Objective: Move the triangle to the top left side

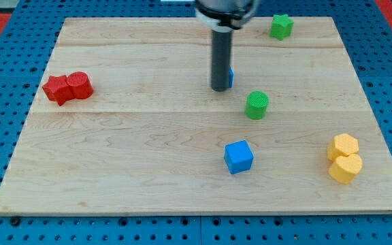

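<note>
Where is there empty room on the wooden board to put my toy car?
Widest bare wood: the view's bottom left, below the red blocks and left of the blue cube. The top left corner is bare too. It is crowded around my tip, the green cylinder and the yellow blocks.

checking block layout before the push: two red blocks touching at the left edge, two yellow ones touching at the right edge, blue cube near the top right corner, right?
Not quite. In the camera view the blue cube sits at the lower middle; the top right corner holds a green block. The red pair and yellow pair are as described.
</note>
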`<state>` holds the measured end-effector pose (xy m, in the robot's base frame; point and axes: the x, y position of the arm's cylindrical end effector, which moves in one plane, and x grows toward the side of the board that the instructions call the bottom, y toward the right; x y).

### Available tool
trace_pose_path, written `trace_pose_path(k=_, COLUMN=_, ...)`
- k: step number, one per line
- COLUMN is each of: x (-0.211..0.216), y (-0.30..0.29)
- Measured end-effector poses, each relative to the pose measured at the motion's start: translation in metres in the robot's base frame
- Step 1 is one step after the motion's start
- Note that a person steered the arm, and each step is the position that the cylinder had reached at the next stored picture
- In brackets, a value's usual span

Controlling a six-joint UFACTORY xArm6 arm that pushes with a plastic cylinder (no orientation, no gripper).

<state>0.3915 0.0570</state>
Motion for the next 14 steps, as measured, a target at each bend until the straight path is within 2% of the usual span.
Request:
trace_pose_path(k=1, x=-0.008, y=0.025)
trace_pose_path(k=2, x=-0.067, y=-0.021)
trace_pose_path(k=3, x=-0.109, y=-0.085)
trace_pose_path(k=5, x=-0.041, y=-0.093)
trace_pose_path(k=6, x=-0.052, y=-0.159)
trace_pose_path(k=7, x=-0.076, y=-0.173)
trace_pose_path(k=8, x=-0.079, y=-0.156)
trace_pose_path(k=10, x=-0.132, y=-0.153)
trace_pose_path(k=12, x=-0.16, y=-0.134)
trace_pose_path(k=13, x=-0.17, y=-0.136)
trace_pose_path(k=14, x=-0.173, y=-0.107)
